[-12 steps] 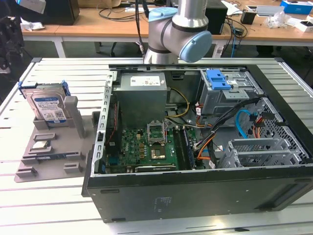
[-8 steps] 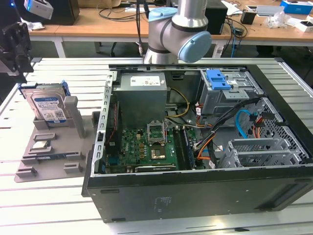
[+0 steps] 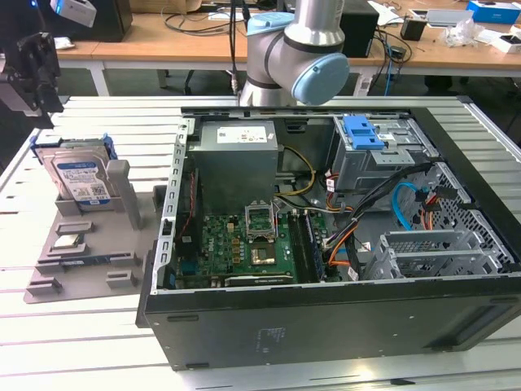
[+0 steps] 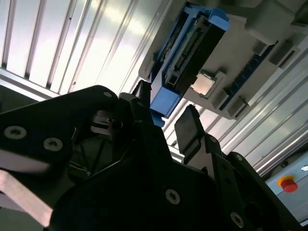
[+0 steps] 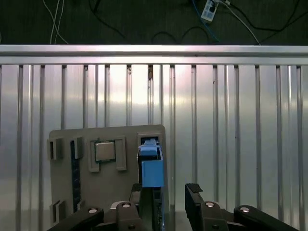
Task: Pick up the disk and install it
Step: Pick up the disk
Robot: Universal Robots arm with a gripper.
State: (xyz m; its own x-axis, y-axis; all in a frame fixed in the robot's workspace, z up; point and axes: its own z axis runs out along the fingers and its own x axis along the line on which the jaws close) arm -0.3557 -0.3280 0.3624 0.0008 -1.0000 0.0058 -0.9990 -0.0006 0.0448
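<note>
- Your claw (image 5: 165, 192) is released. In the first wrist view its two dark fingers (image 5: 194, 191) stand apart with a clear gap between them, and they grip nothing.
- The disk (image 3: 80, 175) is outside the open computer case (image 3: 326, 326), on the exterior view's left of it. It stands upright on its edge in a slot of a grey holder (image 3: 73, 269) on the ribbed metal table (image 3: 98, 342).
- The claw also hangs outside the case, on that same side, higher than the disk and apart from it.
- In both wrist views you look down past the fingers onto the disk's blue-railed top edge. That edge lies roughly under the gap, closer to one finger than to the other.
- By my reading, the pick-up is not yet done. Nothing touches the disk, and it sits fully in its slot. You are at the approach, lined up above it with the claw ready to take it.
- The install has not begun. The grey cage with the blue latch (image 3: 366, 138) sits inside the case, at its far corner towards the exterior view's right, well apart from the disk.
- A small square chip (image 5: 105, 150) lies in a recess of the holder just beside the disk. It is no part of this job.
</note>
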